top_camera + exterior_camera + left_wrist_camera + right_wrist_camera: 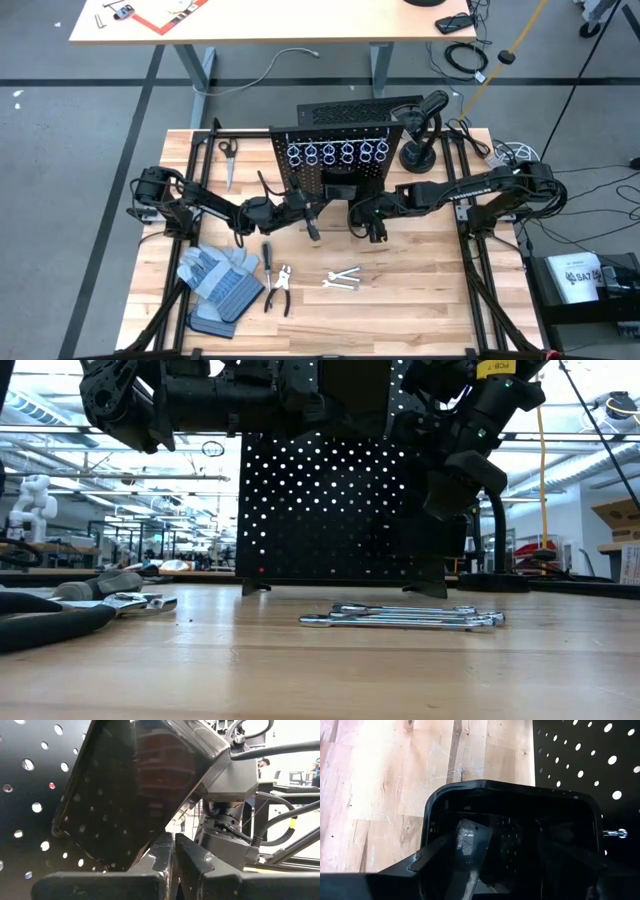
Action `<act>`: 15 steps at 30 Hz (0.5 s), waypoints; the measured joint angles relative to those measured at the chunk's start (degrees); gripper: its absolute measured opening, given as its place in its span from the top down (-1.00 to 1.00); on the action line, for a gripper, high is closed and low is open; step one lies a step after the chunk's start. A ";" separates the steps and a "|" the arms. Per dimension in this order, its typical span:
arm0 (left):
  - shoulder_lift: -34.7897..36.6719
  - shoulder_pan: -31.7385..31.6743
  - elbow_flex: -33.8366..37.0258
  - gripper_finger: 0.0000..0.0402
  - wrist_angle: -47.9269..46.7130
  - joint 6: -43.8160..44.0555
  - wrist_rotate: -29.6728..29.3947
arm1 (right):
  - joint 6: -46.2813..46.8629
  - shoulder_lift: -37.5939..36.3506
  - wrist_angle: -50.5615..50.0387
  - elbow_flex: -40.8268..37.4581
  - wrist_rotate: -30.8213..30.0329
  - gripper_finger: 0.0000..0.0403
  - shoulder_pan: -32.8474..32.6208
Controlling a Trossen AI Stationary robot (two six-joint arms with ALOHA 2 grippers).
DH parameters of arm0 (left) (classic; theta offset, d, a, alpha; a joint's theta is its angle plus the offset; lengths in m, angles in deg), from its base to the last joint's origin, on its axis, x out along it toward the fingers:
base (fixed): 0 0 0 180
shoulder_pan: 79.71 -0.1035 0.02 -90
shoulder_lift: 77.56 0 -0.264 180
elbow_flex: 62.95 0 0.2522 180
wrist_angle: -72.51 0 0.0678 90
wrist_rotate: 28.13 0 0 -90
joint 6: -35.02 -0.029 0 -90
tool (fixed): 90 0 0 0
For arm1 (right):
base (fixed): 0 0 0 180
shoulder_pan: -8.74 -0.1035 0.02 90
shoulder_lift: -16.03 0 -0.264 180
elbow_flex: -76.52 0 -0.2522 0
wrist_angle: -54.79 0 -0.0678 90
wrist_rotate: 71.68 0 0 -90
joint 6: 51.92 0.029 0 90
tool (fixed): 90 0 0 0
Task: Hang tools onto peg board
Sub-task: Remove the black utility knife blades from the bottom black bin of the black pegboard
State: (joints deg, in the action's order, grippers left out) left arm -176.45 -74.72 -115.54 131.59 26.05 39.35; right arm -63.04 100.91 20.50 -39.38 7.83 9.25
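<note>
Here, right claw (377, 236) beside peg board (335, 135), wrenches (343, 280) nearby on table.

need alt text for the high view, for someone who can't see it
Top-down view of a wooden table where two dark robot arms meet in front of an upright black peg board with a row of silver rings. The left gripper hovers well above its base, the right gripper lower. Work gloves, pliers and silver wrenches lie nearer the front; scissors lie beside the board.

Robotics lab, rows of workbenches (120, 565), white robot (30, 500)
</note>
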 joint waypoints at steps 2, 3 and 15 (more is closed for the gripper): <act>0.00 0.00 0.00 0.85 0.00 0.00 0.00 | -0.06 0.00 0.02 0.00 -0.02 -0.36 0.07; 0.00 0.00 0.00 0.85 0.00 0.00 0.00 | -0.10 0.00 0.02 0.00 -0.01 -0.36 0.18; 0.00 0.00 0.00 0.85 0.00 0.00 0.00 | 2.48 -0.04 -2.59 0.07 4.09 -0.36 1.81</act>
State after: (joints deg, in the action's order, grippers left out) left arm -176.45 -74.72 -115.54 131.59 26.05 39.35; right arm -60.56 100.87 17.91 -39.31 11.92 11.06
